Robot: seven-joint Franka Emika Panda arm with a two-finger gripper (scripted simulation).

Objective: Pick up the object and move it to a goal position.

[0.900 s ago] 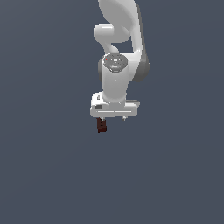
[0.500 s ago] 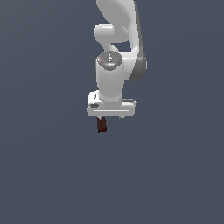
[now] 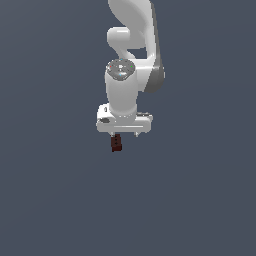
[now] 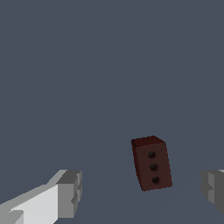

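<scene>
The end effector (image 4: 140, 188) hangs spread wide with the object (image 4: 152, 162) between its fingers (image 4: 70, 192) but touching neither, nearer one finger than the other, its long axis upright and slightly tilted, off to one side of the palm's centre on the featureless surface (image 3: 50, 200).

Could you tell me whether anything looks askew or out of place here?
Only mildly: in the wrist view the red-brown block sits between the open tool's fingers, touching neither, tilted and nearer one finger than the other. Nothing looks damaged.

The object (image 4: 151, 162) is a small dark red-brown boxy block with three dark dots down one face, standing slightly tilted.
</scene>
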